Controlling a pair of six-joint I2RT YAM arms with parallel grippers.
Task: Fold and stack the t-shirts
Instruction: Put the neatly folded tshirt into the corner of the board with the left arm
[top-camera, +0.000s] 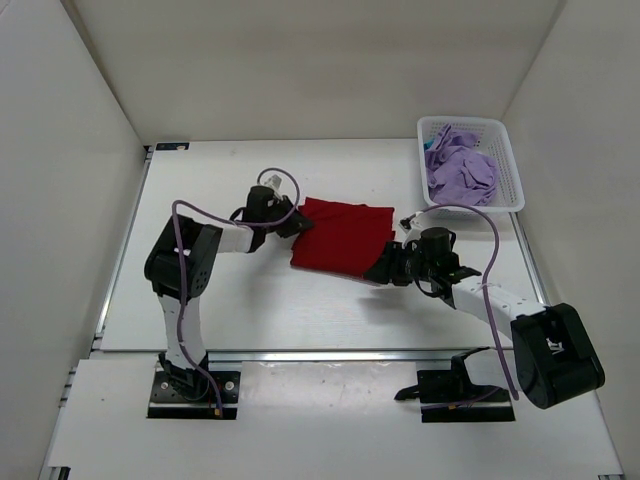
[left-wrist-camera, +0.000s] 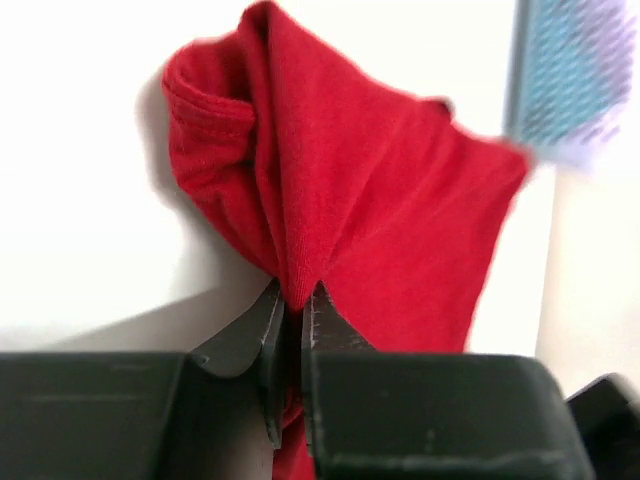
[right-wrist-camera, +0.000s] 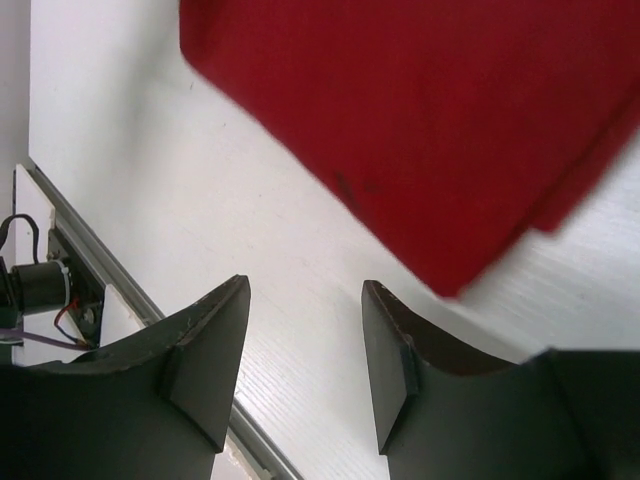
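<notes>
Pinching a bunched fold of the red t-shirt between the nearly closed fingers of my left gripper, I hold the cloth at the shirt's left edge. My right gripper stands about half open at the shirt's near right corner, gripping nothing, with that corner just past its fingertips. Beyond the shirt's far right corner, the lavender t-shirt lies heaped in the white basket.

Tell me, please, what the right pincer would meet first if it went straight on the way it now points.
Most likely the near edge of the red t-shirt, lying just ahead of the open right pincer; depth is unclear, so it might touch the table first.
</notes>
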